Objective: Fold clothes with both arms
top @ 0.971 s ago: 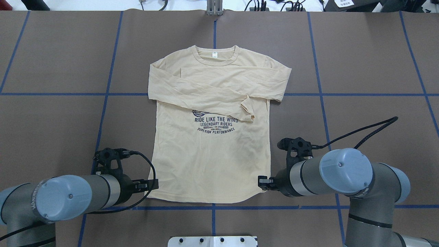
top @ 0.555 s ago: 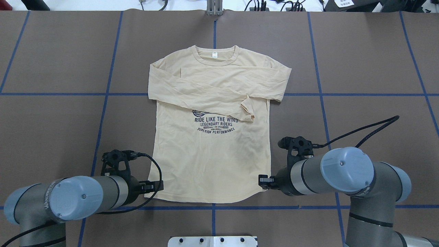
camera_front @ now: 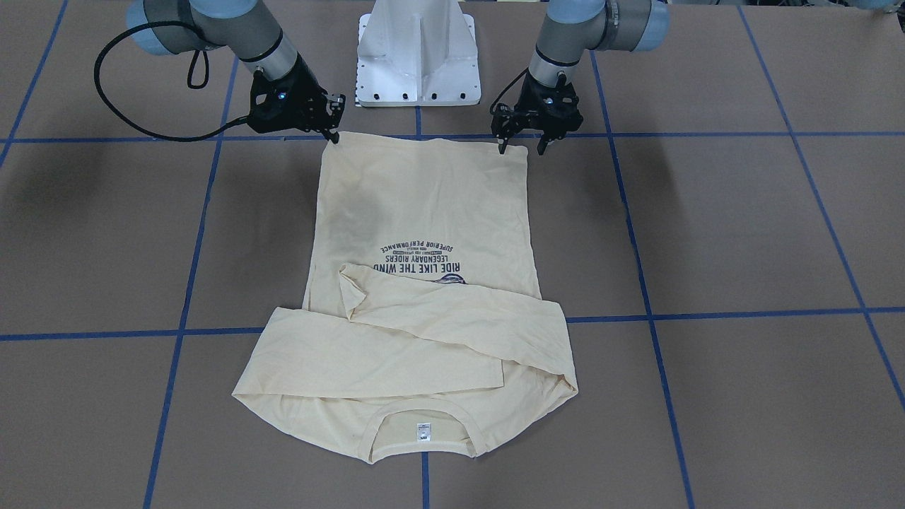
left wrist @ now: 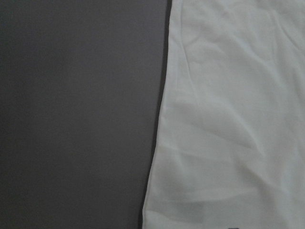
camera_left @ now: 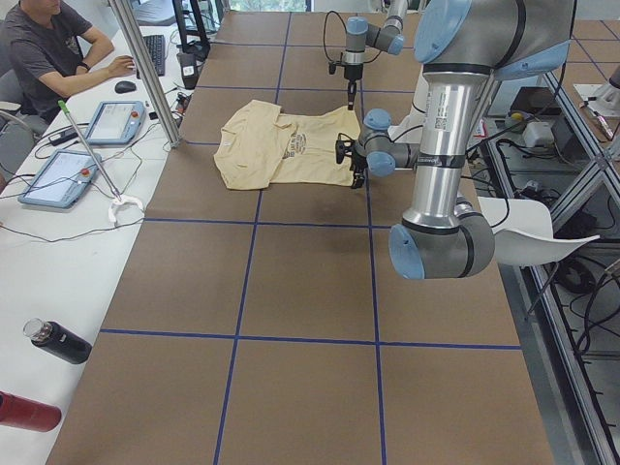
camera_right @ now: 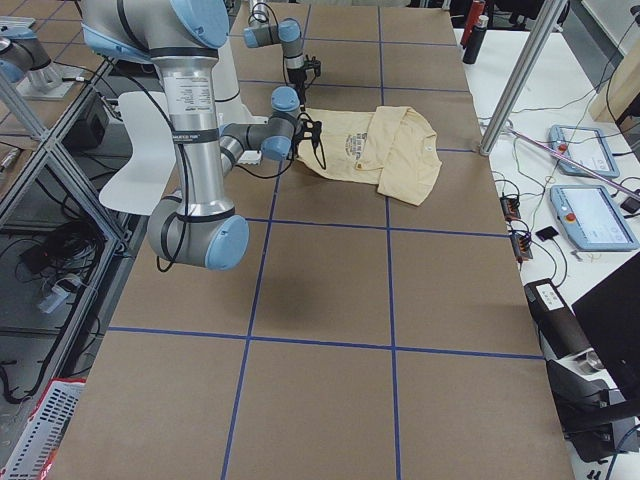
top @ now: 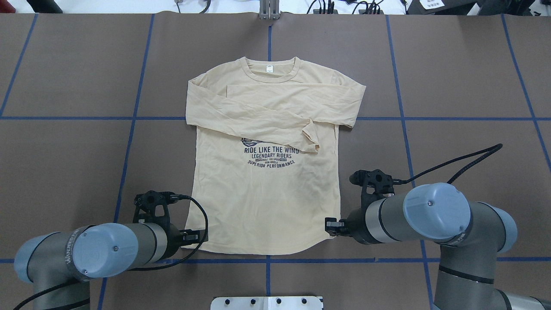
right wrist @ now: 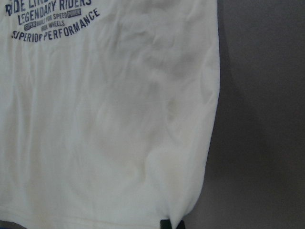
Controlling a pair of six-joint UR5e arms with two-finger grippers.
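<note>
The cream long-sleeved T-shirt (top: 262, 206) lies flat on the brown table, chest print up, collar at the far side. Both sleeves are folded across the chest. In the front view my left gripper (camera_front: 521, 148) is open, one finger on each side of the hem corner of the T-shirt (camera_front: 424, 205). In the overhead view the left gripper (top: 193, 237) sits at the hem's left corner. My right gripper (camera_front: 332, 136) is at the other hem corner, fingers together on the cloth. The right gripper (top: 329, 226) reaches in from the side. The right wrist view shows the hem (right wrist: 109, 119) with a dark fingertip at its corner.
The white pedestal base (camera_front: 417, 63) stands just behind the hem. Blue tape lines cross the table. A person (camera_left: 48, 48) sits at a side table with tablets (camera_left: 58, 174); a dark bottle (camera_left: 58, 341) stands near its end. A post (camera_right: 520, 75) stands beside the table.
My left arm has slid slightly right, its gripper still at the hem's left corner. The right arm and the shirt have stayed put.
</note>
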